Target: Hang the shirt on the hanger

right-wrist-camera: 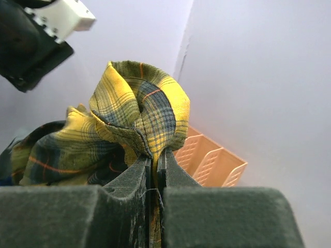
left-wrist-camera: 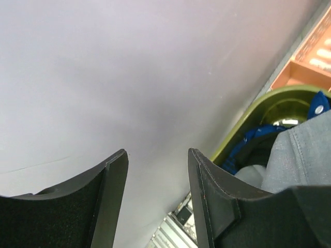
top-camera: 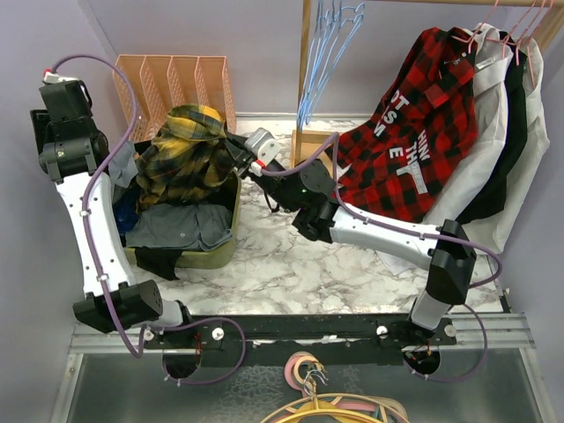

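Right pincer (right-wrist-camera: 155,161) is clamped tight on a fold of the shirt (right-wrist-camera: 138,114); the yellow-and-green plaid cloth is pinched between the two pads and rises in a bunched curl just above them. Seen from above, that pincer (top-camera: 236,150) reaches in from the right and meets the right side of the shirt (top-camera: 185,152), which is heaped high over the bin (top-camera: 226,250) at the far left of the table (top-camera: 291,260). Part of the shirt spills down into the bin on top of a grey cloth (top-camera: 185,226).

Left pincer (left-wrist-camera: 158,157) has its jaws apart with nothing between them. It faces the bare left wall, with the bin's green rim (left-wrist-camera: 248,111), a blue cloth (left-wrist-camera: 253,138) and the grey cloth (left-wrist-camera: 302,150) off to its right. The left arm stands upright just left of the bin.

An orange rack (top-camera: 176,81) stands against the far wall behind the bin. Right of it, a bunch of blue hangers (top-camera: 333,33) hangs beside a wooden post (top-camera: 305,70), well apart from the shirt and touched by neither pincer. Further right hangs a red plaid shirt (top-camera: 414,123) with white lettering, then white and black garments (top-camera: 504,115) on pink hangers (top-camera: 490,19).
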You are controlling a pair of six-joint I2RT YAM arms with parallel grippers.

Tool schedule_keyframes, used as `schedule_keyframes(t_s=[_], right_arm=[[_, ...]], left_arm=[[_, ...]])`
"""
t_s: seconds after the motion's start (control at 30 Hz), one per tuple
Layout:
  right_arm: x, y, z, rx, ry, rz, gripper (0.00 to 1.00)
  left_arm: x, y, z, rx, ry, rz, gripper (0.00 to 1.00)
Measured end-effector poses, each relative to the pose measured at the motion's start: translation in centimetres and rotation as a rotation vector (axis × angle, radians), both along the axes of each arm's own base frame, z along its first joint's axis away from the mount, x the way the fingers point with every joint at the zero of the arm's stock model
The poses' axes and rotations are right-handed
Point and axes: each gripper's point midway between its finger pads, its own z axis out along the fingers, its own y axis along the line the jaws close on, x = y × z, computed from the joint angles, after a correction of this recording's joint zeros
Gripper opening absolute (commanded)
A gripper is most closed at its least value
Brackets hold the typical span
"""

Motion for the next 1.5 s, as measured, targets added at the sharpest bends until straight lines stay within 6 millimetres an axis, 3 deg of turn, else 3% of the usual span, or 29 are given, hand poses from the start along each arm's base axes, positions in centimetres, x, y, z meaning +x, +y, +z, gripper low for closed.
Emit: schedule_keyframes(t_s=[0.1,0.17,0.27,0.33,0.4,0.5,0.57,0.7,0.8,0.97,1.0,1.03,1.1,1.23,1.37,1.5], right_arm=[[0.3,-0.8,1.8,0.019,-0.046,-0.048,0.01],[0.3,-1.4,4.0,0.048,-0.082,-0.071,0.01],[-0.5,-3.5,10.5,0.159,-0.162,-0.104,0.01],[-1.3,-5.3,14.7,0.241,-0.213,-0.118,0.01],[-2.3,-7.2,18.5,0.313,-0.265,-0.136,0.01],[-3.4,-9.7,22.4,0.391,-0.328,-0.167,0.01],[-3.8,-10.8,23.6,0.419,-0.355,-0.188,0.01],[-3.1,-10.5,23.1,0.404,-0.355,-0.212,0.01],[-1.6,-9.3,21.5,0.368,-0.332,-0.240,0.01],[3.0,-7.6,17.7,0.300,-0.253,-0.346,0.01],[3.8,-7.4,17.0,0.289,-0.237,-0.366,0.01],[4.5,-7.3,16.3,0.278,-0.223,-0.384,0.01],[6.0,-6.9,15.0,0.263,-0.192,-0.423,0.01],[8.6,-6.2,12.5,0.233,-0.145,-0.500,0.01],[10.1,-5.1,9.8,0.183,-0.098,-0.536,0.01],[10.7,-4.7,8.5,0.163,-0.052,-0.539,0.01]], left_arm=[[-1.0,0.0,2.9,0.024,-0.078,0.010,0.60],[-1.5,-0.4,4.8,0.029,-0.131,-0.003,0.60],[-1.5,-1.9,6.6,-0.015,-0.185,-0.097,0.61],[-0.8,-4.5,7.2,-0.087,-0.215,-0.255,0.62],[-0.5,-8.4,7.4,-0.173,-0.231,-0.466,0.69],[-1.7,-14.3,7.9,-0.266,-0.251,-0.754,0.70],[-3.4,-17.5,9.0,-0.296,-0.286,-0.902,0.71],[-6.1,-21.7,11.1,-0.317,-0.360,-1.098,0.74],[-7.4,-23.6,12.5,-0.312,-0.389,-1.196,0.78],[-9.6,-25.8,13.5,-0.297,-0.395,-1.323,0.78],[-9.8,-26.0,13.5,-0.303,-0.396,-1.332,0.83],[-9.8,-26.1,13.3,-0.322,-0.401,-1.331,0.98],[-9.9,-26.4,12.7,-0.375,-0.414,-1.313,0.99],[-8.4,-26.0,10.7,-0.554,-0.427,-1.220,0.99],[-5.0,-24.0,8.5,-0.668,-0.424,-1.079,0.99],[-1.9,-22.3,6.1,-0.739,-0.416,-0.980,0.99]])
